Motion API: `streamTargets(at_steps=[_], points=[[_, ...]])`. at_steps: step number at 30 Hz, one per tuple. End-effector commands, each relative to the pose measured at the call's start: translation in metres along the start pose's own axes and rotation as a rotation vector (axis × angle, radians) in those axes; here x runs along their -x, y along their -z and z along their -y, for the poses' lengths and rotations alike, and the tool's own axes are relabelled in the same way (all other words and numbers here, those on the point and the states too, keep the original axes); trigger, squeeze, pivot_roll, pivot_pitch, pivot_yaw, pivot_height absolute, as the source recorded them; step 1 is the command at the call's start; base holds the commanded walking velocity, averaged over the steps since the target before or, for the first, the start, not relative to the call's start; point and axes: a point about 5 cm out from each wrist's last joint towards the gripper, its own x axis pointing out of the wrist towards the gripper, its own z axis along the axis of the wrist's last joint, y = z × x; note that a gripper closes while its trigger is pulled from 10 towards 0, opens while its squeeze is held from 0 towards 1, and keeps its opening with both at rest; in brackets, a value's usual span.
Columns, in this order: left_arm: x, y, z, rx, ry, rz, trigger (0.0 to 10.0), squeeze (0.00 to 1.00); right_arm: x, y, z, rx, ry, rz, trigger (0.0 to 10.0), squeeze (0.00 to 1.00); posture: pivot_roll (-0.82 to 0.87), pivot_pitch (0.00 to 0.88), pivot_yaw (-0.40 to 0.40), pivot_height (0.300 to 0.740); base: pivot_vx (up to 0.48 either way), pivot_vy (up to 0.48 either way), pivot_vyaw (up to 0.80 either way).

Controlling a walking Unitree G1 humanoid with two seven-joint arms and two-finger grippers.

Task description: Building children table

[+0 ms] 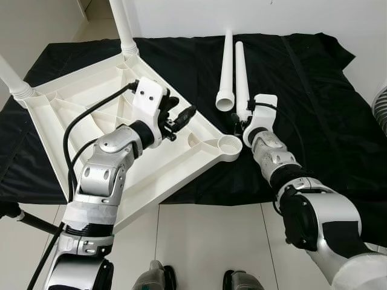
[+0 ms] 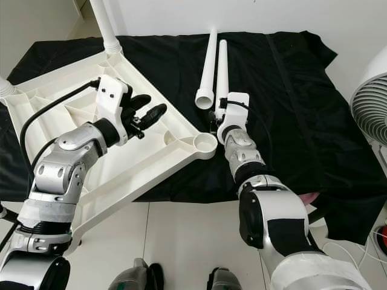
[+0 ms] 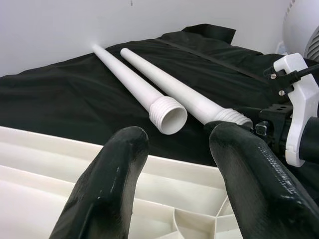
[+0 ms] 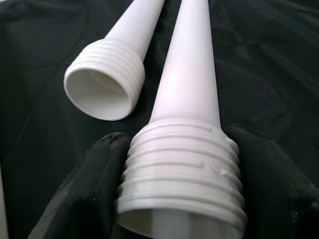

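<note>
Now, from the left eye view, two loose white legs are seen lying side by side on the black cloth [image 1: 314, 78], long axes running away from the robot, threaded ends pointing back toward it. The nearer-right leg [image 1: 240, 75] is gripped at its threaded end by the right claw [image 1: 240, 124]; the other leg [image 1: 227, 69] lies just beside it, untouched. The white tabletop [image 1: 91, 121] is laid upside down, ribs up, one corner out over the tiled floor [image 1: 199, 241]. Two legs are already standing in its far corner sockets [image 1: 128, 47]. The near corner socket [image 1: 229, 145] is an open round cup with nothing in it, close to the right claw.

In the right eye view, the left claw [image 2: 145, 112] is held over the tabletop's rim, fingers parted, nothing between them. A fan [image 2: 369, 96] is caught at the right edge.

Through the left wrist view, the two black fingers [image 3: 114, 184] are spread wide above the rim, with both legs beyond them.

In the right wrist view, the threaded collar [image 4: 184, 174] is clamped between both fingers [image 4: 84, 189], while the second leg's hollow mouth [image 4: 97, 92] lies open alongside.
</note>
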Motion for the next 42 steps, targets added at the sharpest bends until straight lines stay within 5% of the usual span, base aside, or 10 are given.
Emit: streamTargets(at_steps=[1, 4, 8, 30, 31, 34, 41, 42], points=[[0.001, -0.004, 0.001, 0.021, 0.014, 0.017, 10.0, 0.00, 0.005, 0.010, 0.002, -0.027, 0.015, 0.028, 10.0, 0.00, -0.05, 0.137, 0.102, 0.740, 0.000, 0.000, 0.00], [0.001, -0.004, 0.001, 0.021, 0.014, 0.017, 10.0, 0.00, 0.005, 0.010, 0.002, -0.027, 0.015, 0.028, 10.0, 0.00, -0.05, 0.137, 0.102, 0.740, 0.000, 0.000, 0.00], [0.004, -0.006, -0.001, 0.090, 0.041, 0.037, 10.0, 0.00, 0.022, 0.000, 0.000, -0.065, -0.019, 0.310, 10.0, 0.00, -0.06, 0.122, 0.092, 0.740, 0.000, 0.000, 0.00], [-0.001, -0.001, 0.011, 0.272, 0.195, -0.003, 10.0, 0.00, 0.056, -0.020, 0.001, 0.147, -0.115, 0.558, 10.0, 0.00, -0.11, 0.102, 0.078, 0.740, 0.000, 0.000, 0.00], [-0.001, -0.001, 0.012, 0.296, 0.209, -0.005, 10.0, 1.00, 0.058, -0.019, 0.000, 0.166, -0.132, 0.560, 10.0, 0.00, -0.10, 0.110, 0.077, 0.740, 0.000, 0.000, 0.00], [0.003, -0.003, 0.013, 0.384, 0.277, -0.016, 10.0, 1.00, 0.065, -0.011, -0.006, 0.227, -0.201, 0.555, 10.0, 0.00, -0.08, 0.131, 0.075, 0.740, 0.000, 0.000, 0.00], [0.001, -0.001, 0.005, 0.423, 0.285, -0.048, 10.0, 1.00, 0.077, -0.005, -0.016, 0.281, -0.315, 0.552, 10.0, 0.00, -0.07, 0.150, 0.069, 0.740, 0.000, 0.000, 0.00], [-0.002, -0.003, -0.001, 0.444, 0.267, -0.047, 10.0, 0.18, 0.081, -0.002, -0.020, 0.297, -0.355, 0.547, 10.0, 0.00, -0.07, 0.154, 0.067, 0.740, 0.000, 0.000, 0.00]])
